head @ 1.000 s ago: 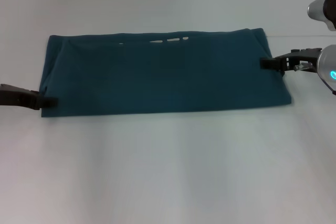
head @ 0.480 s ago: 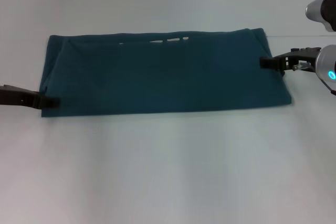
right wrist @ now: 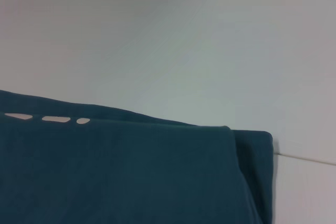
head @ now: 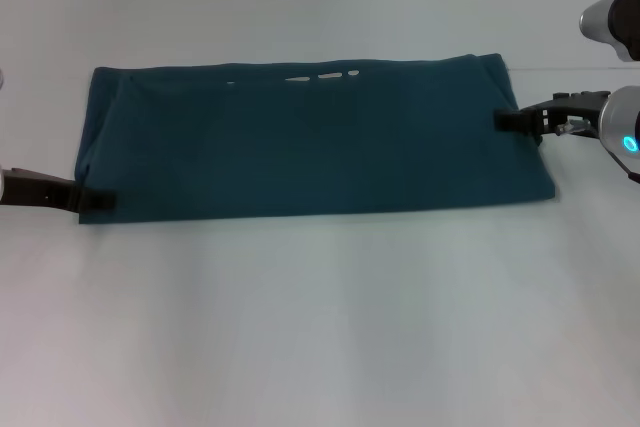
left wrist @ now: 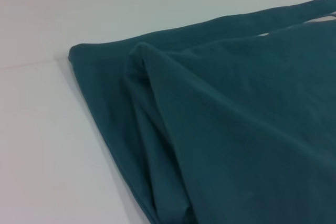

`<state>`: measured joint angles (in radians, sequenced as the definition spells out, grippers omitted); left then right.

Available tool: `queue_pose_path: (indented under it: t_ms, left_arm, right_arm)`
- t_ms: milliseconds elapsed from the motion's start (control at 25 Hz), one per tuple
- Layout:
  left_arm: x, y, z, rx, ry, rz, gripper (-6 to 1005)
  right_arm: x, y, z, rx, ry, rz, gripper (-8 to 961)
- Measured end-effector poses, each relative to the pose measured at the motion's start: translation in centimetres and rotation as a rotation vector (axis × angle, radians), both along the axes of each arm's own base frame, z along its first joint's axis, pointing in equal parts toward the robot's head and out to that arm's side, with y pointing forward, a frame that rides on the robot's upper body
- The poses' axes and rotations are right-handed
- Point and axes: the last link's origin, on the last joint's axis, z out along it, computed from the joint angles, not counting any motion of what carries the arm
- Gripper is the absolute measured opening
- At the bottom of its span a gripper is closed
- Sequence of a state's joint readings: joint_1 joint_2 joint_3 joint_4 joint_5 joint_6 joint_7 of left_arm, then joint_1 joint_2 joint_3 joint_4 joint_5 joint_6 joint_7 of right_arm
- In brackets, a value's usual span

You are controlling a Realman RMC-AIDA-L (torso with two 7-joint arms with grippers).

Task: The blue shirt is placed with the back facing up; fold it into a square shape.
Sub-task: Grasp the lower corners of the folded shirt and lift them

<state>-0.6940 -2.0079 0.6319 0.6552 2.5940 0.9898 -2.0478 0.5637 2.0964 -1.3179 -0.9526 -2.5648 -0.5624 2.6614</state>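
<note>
The blue shirt (head: 310,137) lies flat on the white table as a wide rectangle, with a few small light gaps along its far edge. Its layered left end (left wrist: 220,129) fills the left wrist view, and its far right corner (right wrist: 157,177) shows in the right wrist view. My left gripper (head: 95,200) sits low at the shirt's left edge, close to the near left corner. At the right edge, about halfway along it, my right gripper (head: 510,120) overlaps the cloth's border.
The white table (head: 320,327) stretches bare in front of the shirt and behind it. A thin seam line in the table (right wrist: 310,158) runs past the shirt's far right corner. The right arm's grey body (head: 625,127) hangs at the right side.
My left gripper has slid a little toward the near side along the shirt's left edge. The shirt and the right gripper have not moved.
</note>
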Motion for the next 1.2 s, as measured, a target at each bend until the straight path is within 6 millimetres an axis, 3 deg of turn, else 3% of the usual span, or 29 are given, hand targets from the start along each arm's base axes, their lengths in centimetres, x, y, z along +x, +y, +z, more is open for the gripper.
queue_pose_path:
  t_ms: [200, 720, 1200]
  left_arm:
    - [-0.20, -0.05, 0.07, 0.007, 0.004, 0.004, 490]
    - [-0.11, 0.04, -0.59, -0.011, 0.013, 0.003, 134]
    - [-0.29, -0.33, -0.62, -0.029, 0.008, 0.010, 48]
  right_arm:
    - [0.09, 0.08, 0.03, 0.005, -0.001, 0.000, 915]
    - [0.38, 0.06, 0.06, 0.010, 0.002, -0.010, 914]
    - [0.72, -0.12, 0.04, 0.011, 0.004, -0.020, 914]
